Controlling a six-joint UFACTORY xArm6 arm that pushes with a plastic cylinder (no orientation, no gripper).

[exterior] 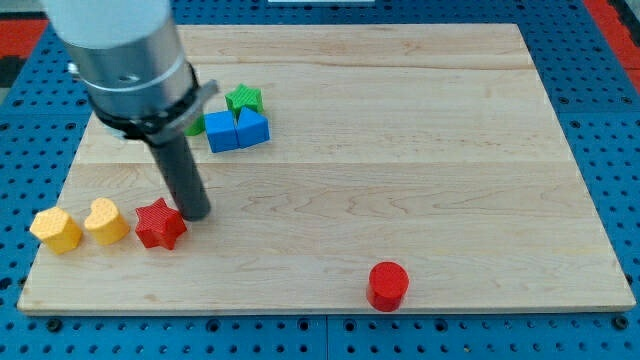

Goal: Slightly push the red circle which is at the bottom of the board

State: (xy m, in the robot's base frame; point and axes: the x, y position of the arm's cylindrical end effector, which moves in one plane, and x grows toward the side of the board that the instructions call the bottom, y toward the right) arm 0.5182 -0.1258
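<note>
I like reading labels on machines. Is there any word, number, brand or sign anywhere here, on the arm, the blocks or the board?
None: no text shows on the arm's grey housing, the dark rod ending in my tip, the wooden board or any block, including the red circle.

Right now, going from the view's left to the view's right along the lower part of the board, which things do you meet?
Yellow block → second yellow block → red star → my tip, touching the star's right side → red circle, far apart near the bottom edge.
</note>
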